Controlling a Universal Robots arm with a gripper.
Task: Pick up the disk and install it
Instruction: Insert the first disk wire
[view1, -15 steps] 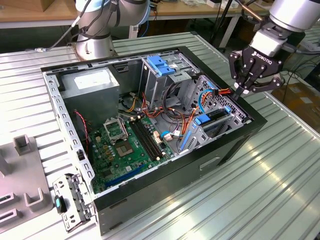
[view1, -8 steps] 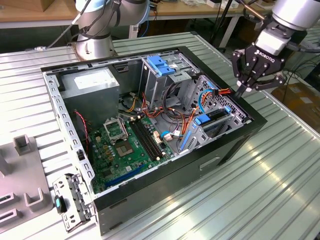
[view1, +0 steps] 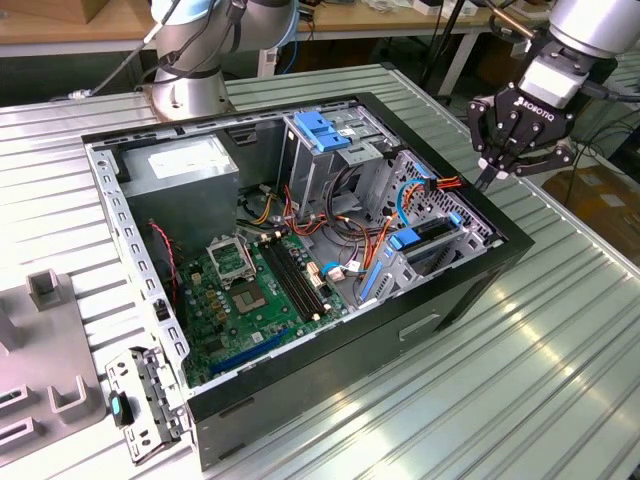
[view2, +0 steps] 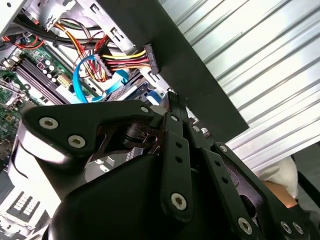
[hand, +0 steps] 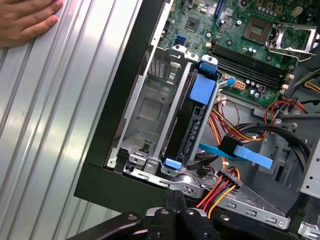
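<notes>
**At the Drive Cage: Seating the Disk**

Inside the case (view1: 330, 375), at the corner nearest the gripper (view1: 488, 178), the disk (hand: 186, 127) stands on edge in a slot of the cage (hand: 150, 110). Its blue carrier (hand: 202, 90) shows at both ends. Nothing holds the disk. The gripper hangs over the case's edge at that corner, apart from the disk, with its fingers together and nothing between them.

The step in hand is judged to be the final seating. To do it well:

- Press along the slot's own line, on the carrier's edge and not on the drive face.
- Keep the gripper off the power cable (hand: 220, 187) and the blue data cable (hand: 245, 154), which both lie just beside the cage.
- Check seating at the carrier ends, which should both sit level with the cage edge. Whether they have latched cannot be told.
- A person's hand (hand: 25, 20) rests on the table (hand: 60, 100) beside the case, so keep any motion on the case side.
</notes>
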